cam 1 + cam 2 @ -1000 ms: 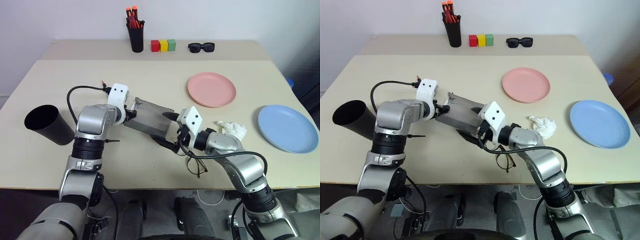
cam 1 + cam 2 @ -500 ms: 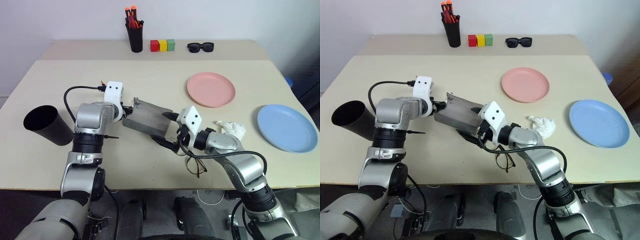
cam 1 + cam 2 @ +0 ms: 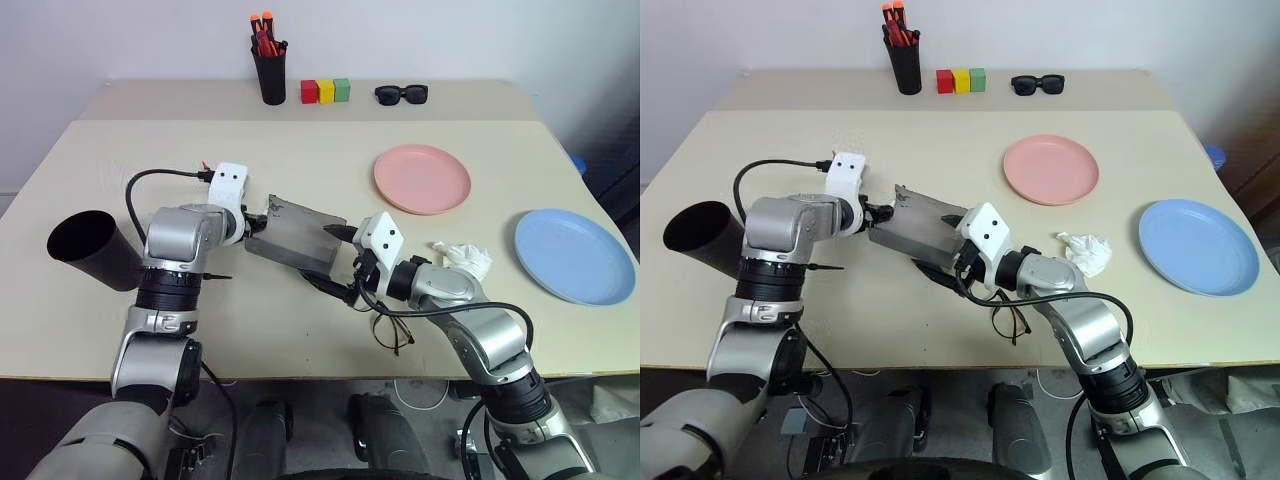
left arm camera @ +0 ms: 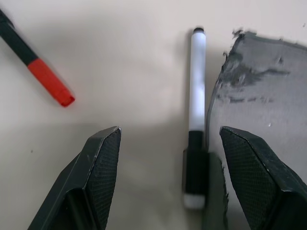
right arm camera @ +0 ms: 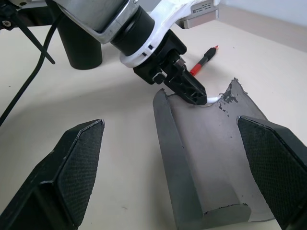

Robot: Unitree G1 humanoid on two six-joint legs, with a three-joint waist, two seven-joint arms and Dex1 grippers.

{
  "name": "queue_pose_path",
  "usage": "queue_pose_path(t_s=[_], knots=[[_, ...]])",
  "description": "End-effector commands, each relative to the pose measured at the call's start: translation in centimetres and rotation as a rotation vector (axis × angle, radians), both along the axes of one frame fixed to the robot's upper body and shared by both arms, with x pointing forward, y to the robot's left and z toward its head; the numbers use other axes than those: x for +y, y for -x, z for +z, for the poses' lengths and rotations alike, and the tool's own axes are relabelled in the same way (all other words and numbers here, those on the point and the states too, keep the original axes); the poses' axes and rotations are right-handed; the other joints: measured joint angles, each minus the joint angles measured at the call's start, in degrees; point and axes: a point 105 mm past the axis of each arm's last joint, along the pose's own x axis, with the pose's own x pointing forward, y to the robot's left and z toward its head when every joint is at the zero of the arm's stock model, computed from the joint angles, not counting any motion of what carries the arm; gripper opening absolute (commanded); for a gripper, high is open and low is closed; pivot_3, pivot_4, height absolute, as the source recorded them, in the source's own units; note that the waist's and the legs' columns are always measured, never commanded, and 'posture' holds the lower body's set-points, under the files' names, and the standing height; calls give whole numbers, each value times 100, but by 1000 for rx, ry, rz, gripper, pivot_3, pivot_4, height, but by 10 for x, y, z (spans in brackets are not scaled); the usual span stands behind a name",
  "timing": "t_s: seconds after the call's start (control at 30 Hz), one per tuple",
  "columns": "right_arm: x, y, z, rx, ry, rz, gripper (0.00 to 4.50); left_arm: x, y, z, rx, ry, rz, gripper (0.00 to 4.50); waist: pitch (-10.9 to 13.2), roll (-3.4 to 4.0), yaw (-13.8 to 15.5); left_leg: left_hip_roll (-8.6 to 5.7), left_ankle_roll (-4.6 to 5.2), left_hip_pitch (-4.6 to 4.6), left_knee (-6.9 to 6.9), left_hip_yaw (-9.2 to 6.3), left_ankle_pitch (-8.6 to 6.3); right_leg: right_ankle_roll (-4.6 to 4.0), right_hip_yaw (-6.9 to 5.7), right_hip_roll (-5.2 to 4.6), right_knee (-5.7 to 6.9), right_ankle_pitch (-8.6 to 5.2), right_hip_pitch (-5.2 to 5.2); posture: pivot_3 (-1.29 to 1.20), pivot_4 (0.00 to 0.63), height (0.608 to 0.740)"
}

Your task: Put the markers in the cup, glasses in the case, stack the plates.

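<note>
The white marker with a black cap lies on the table against the grey case's left end, between the fingers of my open left gripper. The red marker lies a little further left. My right gripper is open, its fingers on either side of the case's right end. The wire-frame glasses lie near the front edge under my right forearm. The wide black cup stands upright at the left. At the right sit the pink plate and the blue plate, apart.
A tall black pen cup with orange-capped pens, three coloured blocks and black sunglasses line the table's back. A crumpled white tissue lies between the case and the blue plate.
My left forearm has swung slightly to the left, its gripper still at the case's end. The right arm, case and markers have not moved.
</note>
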Motion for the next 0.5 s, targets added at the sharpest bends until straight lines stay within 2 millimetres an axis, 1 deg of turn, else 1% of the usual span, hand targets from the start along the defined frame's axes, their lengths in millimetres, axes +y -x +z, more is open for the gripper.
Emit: queue_pose_path(t_s=[0.03, 0.1, 0.23, 0.33, 0.5], knots=[[3, 3, 8, -34, -19, 17, 4500, 11, 2, -3, 10, -65, 36, 3347, 0, 0, 0, 0, 0, 0, 0, 0, 0, 0, 0, 0, 0, 0, 0, 0, 150, 740], [3, 3, 8, -35, -18, 16, 4500, 20, 2, -7, 11, -109, 70, 3347, -1, 0, -4, 0, 0, 1, 0, -1, 0, 0, 0, 0, 0, 0, 0, 0, 150, 740], [2, 3, 7, -34, -17, 13, 4500, 24, 2, -7, 6, -120, 98, 3347, -1, 1, -19, 1, 0, 6, 0, 0, 0, 0, 1, 1, 3, 0, 2, 0, 150, 740], [2, 3, 7, -34, -17, 12, 4500, 33, -1, -4, -20, -123, 157, 3347, -1, 1, -24, 1, -1, 11, 0, 1, 0, -1, 1, 2, 5, 0, 4, 0, 150, 740], [2, 4, 6, -30, -19, 14, 4500, 41, -4, 6, -76, -109, 225, 3347, -1, 1, -15, 2, -1, 11, 0, 0, 1, -1, 2, 3, 6, 0, 3, 0, 150, 740]])
